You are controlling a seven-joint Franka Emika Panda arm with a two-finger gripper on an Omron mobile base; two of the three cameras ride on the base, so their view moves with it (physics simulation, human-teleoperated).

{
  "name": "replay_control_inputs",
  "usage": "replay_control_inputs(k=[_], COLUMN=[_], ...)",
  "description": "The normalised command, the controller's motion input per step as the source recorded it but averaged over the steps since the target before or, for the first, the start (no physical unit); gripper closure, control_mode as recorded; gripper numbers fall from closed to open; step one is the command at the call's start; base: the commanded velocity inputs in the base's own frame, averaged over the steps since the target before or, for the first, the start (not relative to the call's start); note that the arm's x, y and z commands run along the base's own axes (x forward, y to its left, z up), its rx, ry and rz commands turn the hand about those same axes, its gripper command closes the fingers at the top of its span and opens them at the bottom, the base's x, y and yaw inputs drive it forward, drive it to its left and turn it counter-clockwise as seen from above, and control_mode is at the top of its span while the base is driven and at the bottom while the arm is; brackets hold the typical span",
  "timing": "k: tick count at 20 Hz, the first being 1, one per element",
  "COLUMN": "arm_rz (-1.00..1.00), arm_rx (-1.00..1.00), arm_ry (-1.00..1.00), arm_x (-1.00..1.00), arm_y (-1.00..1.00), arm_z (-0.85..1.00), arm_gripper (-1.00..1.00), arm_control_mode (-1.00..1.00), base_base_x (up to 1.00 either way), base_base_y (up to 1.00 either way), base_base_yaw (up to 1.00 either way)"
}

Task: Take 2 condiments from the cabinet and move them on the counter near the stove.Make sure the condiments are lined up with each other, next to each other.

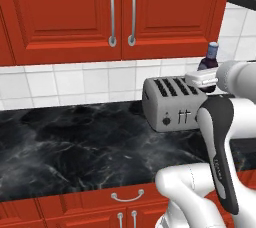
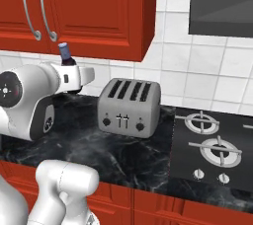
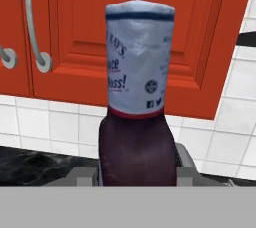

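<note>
- Closest to the hand camera, the dark brown bottle (image 3: 136, 142) stands upright between the two finger tips, its pale label and blue-grey cap toward the top; the fingers pinch its lower body from both sides.
- From the left base view, the closed red cabinet (image 1: 70, 17) fills the upper left, its two doors meeting at a pair of long silver handles (image 1: 121, 12).
- Below it runs white wall tile, then the black marble counter (image 1: 75, 147) with thin white veins.
- Red drawer fronts (image 1: 100, 207) with curved silver pulls sit under the counter edge.
- Further right, the silver four-slot toaster (image 1: 172, 103) stands on the counter against the wall.
- Right of the toaster, the gripper (image 1: 206, 81) holds the bottle (image 1: 208, 62) in the air beside the toaster's far end, cap uppermost, about level with the cabinet's lower edge.
- In the right base view, the same bottle (image 2: 66, 56) shows at the left in the gripper (image 2: 74, 77), just under the cabinet doors and left of the toaster (image 2: 129, 105).
- To the right of the toaster lies the black stove (image 2: 212, 145), with round silver-grey burner grates and small knobs along its front.
- Above the stove hangs a dark range hood (image 2: 222, 12).
</note>
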Motion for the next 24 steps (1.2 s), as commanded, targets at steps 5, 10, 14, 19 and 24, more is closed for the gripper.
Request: replay_control_inputs(k=[5, 10, 14, 19, 24], arm_rz=[0.00, 0.00, 0.07, 0.14, 0.28], arm_rx=[0.00, 0.00, -0.09, -0.13, -0.06], arm_ry=[0.00, 0.00, 0.20, 0.30, 0.22], arm_x=[0.00, 0.00, 0.03, 0.10, 0.20], arm_y=[0.00, 0.00, -0.45, -0.80, -0.87], arm_z=[0.00, 0.00, -0.39, -0.65, -0.79], arm_gripper=[1.00, 1.00, 1.00, 1.00, 1.00], arm_control_mode=[1.00, 1.00, -1.00, -1.00, -1.00], base_base_x=[0.24, 0.05, 0.03, 0.00, 0.00], base_base_y=[-0.03, -0.01, -0.05, 0.00, 0.00], base_base_yaw=[0.00, 0.00, 0.01, 0.00, 0.00])
